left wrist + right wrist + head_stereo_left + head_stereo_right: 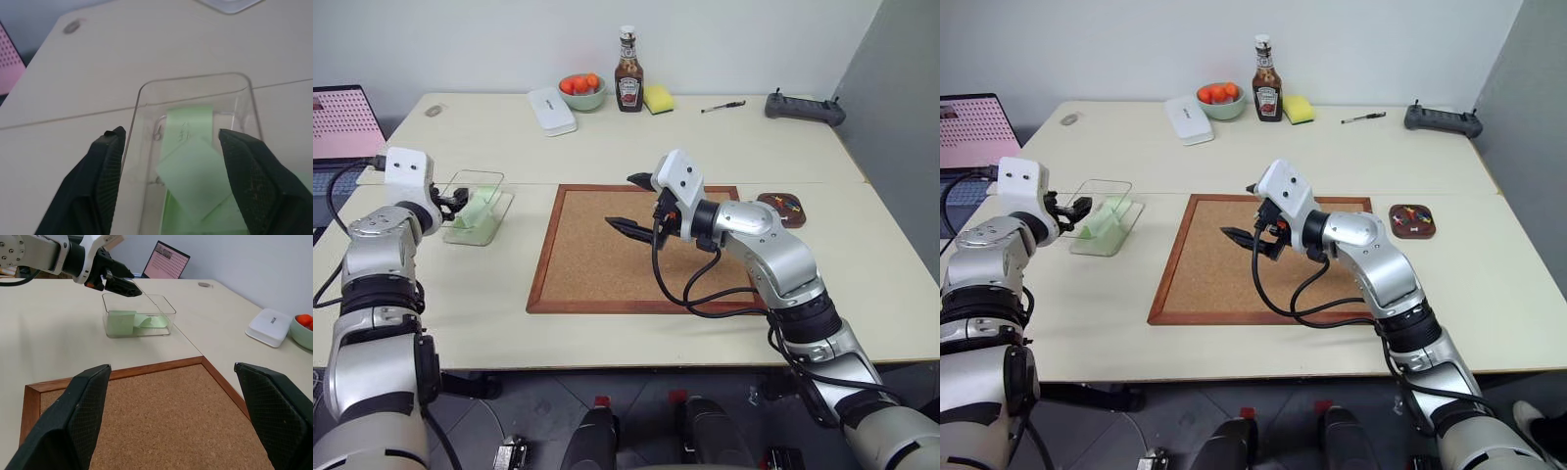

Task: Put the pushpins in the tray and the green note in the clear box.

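Now green note (195, 181) tilted in clear box (142, 98) — left gripper (171, 147), right gripper (641, 206) wide, empty.

green note (195, 183) pale square, tilted inside clear box (480, 211), open-topped, left of corkboard; pushpins (1414, 215) multicoloured, heaped in tray (1411, 221), dark red-brown, right of board

Landmark: rectangular cork board with brown wooden frame (161, 421).

- Right gripper (188, 421) over board; two black textured fingers (80, 416) spread wide, nothing between.
- Transparent plastic rectangular box (138, 316) beyond board's far corner, on beige table (49, 352); pale green paper notes (122, 323) inside.
- Left gripper (124, 286), black-fingered, at box's far rim, above it.
- White opaque rectangular case (268, 327) off board's side, well apart.
- Open laptop with pink screen (166, 260) far beyond box.
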